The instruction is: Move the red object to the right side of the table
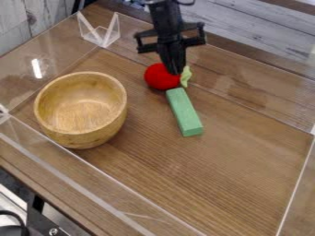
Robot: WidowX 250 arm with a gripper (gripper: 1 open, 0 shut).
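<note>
Although the table (234,175) gives you a wide run of bare wood-grain toward its right side, low clear acrylic walls hem it in, so a swing carried too far could knock the load against the far wall. Next in size is the wooden bowl (80,109), sitting well to the left and out of your path. The long green block (183,112) is your nearer worry: it lies just beside the red object, its upper end close under the gripper, its length running down and slightly right across the boards. If you sweep right while low, you could catch that end and drag the block along.

Your gripper (172,66) points steeply down with its jaws drawn together right at the top of the red object (160,76). Whether they truly pinch it or only its leafy piece you cannot tell from this view, and a round toy held by a thin edge could roll out or drop as you travel.

The red object sits at the back of the table, left of centre, immediately under the fingers and just beside the block's upper end. Being ball-like, it has no real long axis; its pale green leaf piece (185,80) points right, toward the block.
</note>
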